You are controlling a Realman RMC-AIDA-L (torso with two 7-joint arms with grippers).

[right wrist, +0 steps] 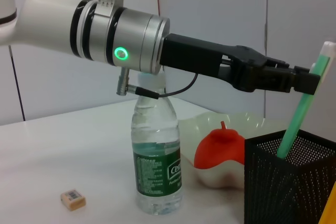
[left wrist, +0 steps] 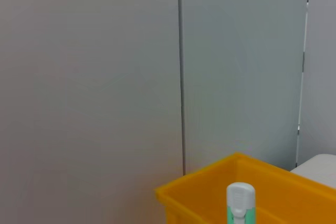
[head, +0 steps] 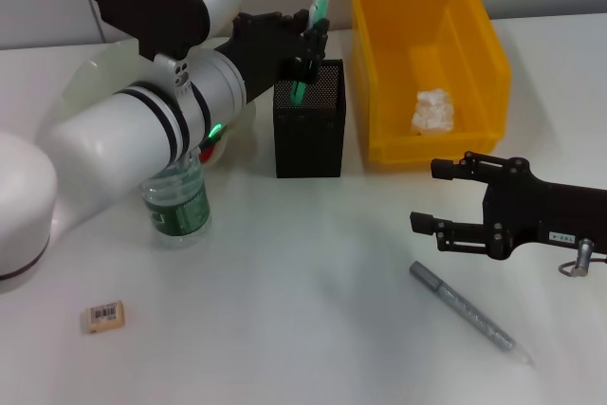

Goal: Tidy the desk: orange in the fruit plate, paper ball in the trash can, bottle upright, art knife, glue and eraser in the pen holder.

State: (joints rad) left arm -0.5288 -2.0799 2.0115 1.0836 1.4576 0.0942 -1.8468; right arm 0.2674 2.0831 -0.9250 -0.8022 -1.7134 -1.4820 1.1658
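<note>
While the left gripper point(head: 305, 40) pinched the green glue stick point(head: 311, 40), its lower end inside the mesh pen holder point(head: 309, 120), the right gripper point(head: 453, 198) waited open, holding nothing, above the desk.

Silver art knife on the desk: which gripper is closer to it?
Right. The right gripper hangs just above the art knife, open. The left gripper is far off at the pen holder, holding the green stick.

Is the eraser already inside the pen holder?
No. In the head view the eraser lies on the white table, near the front edge and far from the black mesh pen holder.
</note>
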